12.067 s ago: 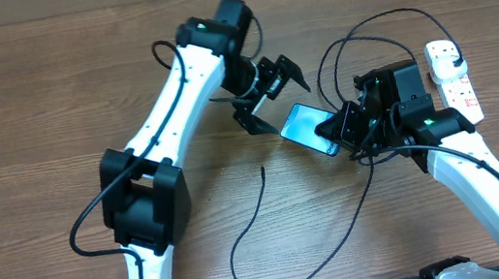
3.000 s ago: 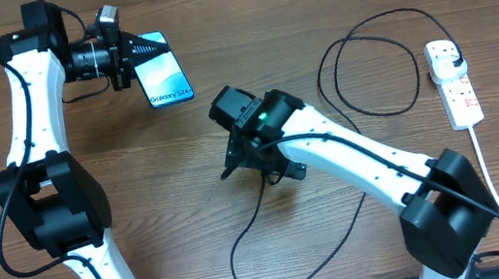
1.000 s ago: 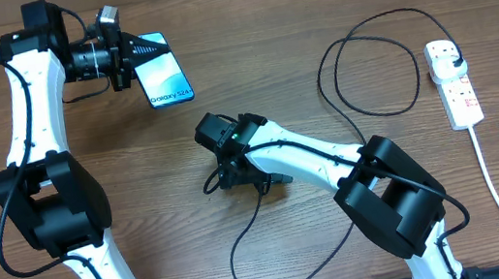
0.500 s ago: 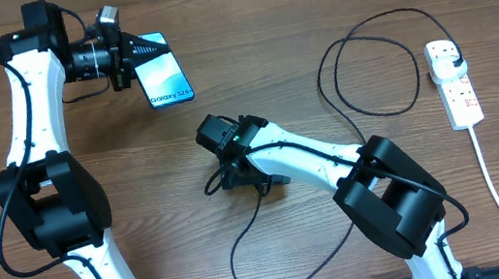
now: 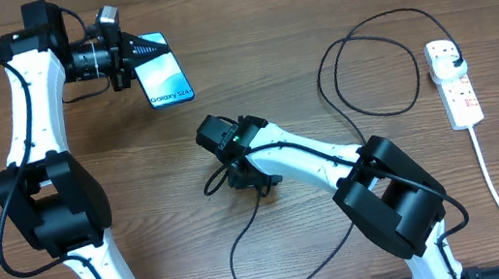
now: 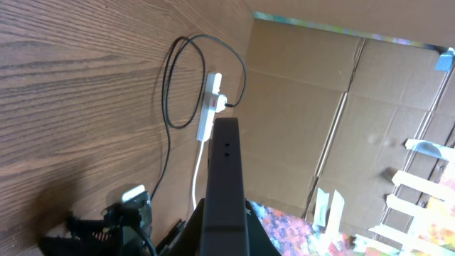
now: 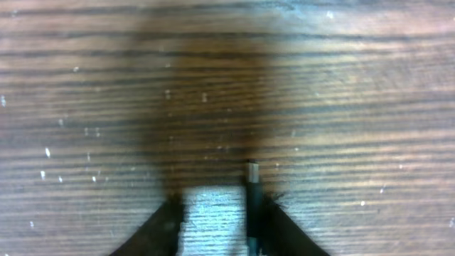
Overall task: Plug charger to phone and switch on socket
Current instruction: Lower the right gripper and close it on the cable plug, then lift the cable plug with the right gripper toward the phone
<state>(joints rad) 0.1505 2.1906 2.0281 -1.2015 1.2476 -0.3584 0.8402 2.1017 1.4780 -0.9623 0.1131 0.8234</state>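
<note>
The charger (image 7: 251, 192) lay on the table (image 5: 290, 7), its tip just off centre toward 6 o'clock. The right gripper (image 7: 217, 210) stood over that tip with its jaws apart. The cable lay between them, close against one finger (image 7: 270, 224), and bare wood showed between the cable and the other finger, so nothing was pinched.

From the tip the cable ran on toward 6 o'clock, curled near the front edge and passed under the right arm. It made a wide loop at 2 o'clock and ended at its plug (image 5: 450, 56), seated in the far end of the socket (image 5: 459, 95). The socket lay at 3 o'clock near the table's edge, and its white cord (image 5: 493, 188) trailed toward 5 o'clock.

The phone (image 5: 168, 80) was at 11 o'clock, well apart from the tip, screen up. The left gripper (image 5: 141, 49) had its jaws pressed together on one end, and the lettered end pointed toward 5 o'clock. In the left wrist view the phone showed edge-on, with the socket beyond it.
</note>
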